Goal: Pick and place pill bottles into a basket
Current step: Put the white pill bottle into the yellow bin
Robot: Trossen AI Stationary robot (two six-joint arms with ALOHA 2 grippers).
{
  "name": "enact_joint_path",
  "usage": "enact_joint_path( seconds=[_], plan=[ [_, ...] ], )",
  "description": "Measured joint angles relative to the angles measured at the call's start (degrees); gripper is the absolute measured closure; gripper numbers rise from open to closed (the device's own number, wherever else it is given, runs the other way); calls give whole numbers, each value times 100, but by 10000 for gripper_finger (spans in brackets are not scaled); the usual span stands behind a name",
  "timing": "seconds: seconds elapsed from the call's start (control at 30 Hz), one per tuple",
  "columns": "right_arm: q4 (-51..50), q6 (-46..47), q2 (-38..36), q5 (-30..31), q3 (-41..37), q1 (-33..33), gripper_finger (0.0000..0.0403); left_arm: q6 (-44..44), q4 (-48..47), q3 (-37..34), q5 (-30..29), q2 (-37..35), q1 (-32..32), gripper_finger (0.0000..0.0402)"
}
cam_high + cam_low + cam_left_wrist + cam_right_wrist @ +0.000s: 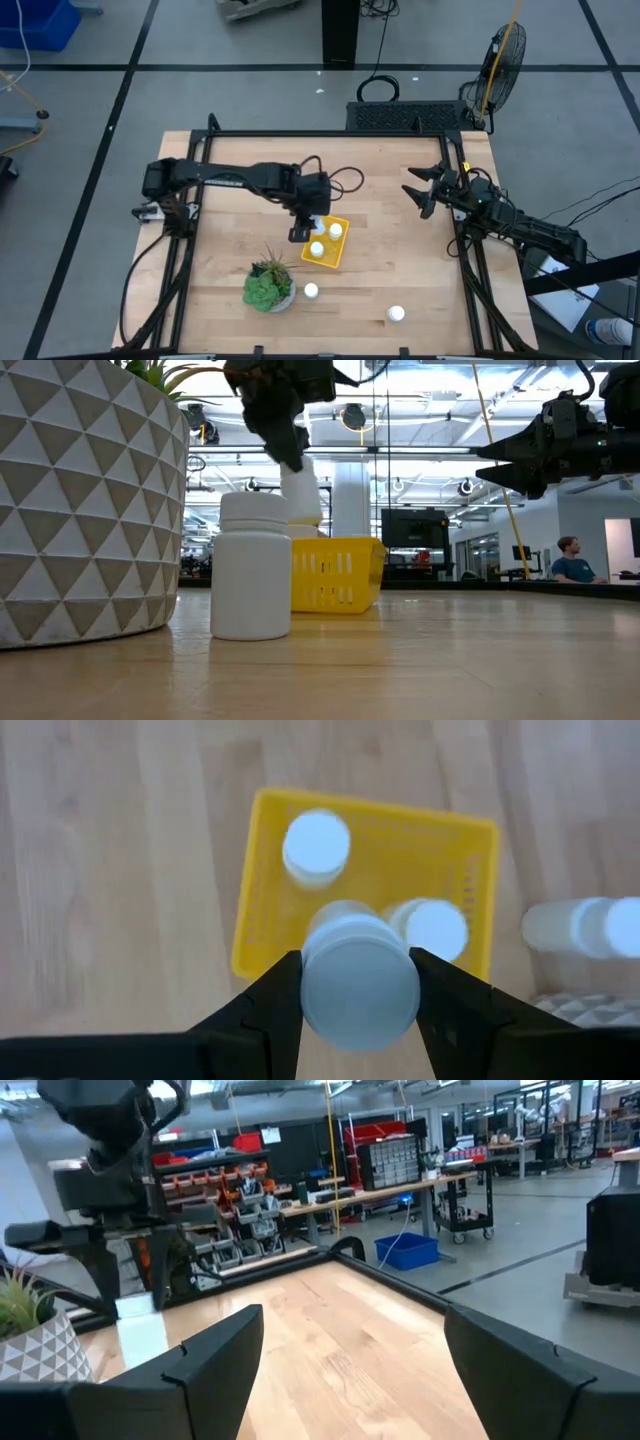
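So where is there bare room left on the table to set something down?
Bare wood lies between the yellow tray and the idle right tool, and along the far edge. It is crowded near the plant: a loose bottle, the tray with two bottles, the left tool holding another.

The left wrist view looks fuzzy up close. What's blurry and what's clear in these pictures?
Left wrist view: the small white pill bottle held in the left gripper is sharper, while the bright-yellow plastic basket is soft and out of focus. Low view: the white triangle-patterned plant pot looms large at the edge, while the standing white bottle is crisp.
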Motion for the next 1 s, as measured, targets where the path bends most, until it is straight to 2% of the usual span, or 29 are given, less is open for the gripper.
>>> enact_joint_path(
  seconds=[0.2,0.83,1.0],
  plan=[
    [9,-6,7,-9,0,0,101,100,-115,85,-38,282,7,239],
    [13,-10,9,-18,0,0,101,209,18,85,-67,309,55,239],
    [13,-8,9,-18,0,0,101,212,-94,85,-37,533,93,239]
  ],
)
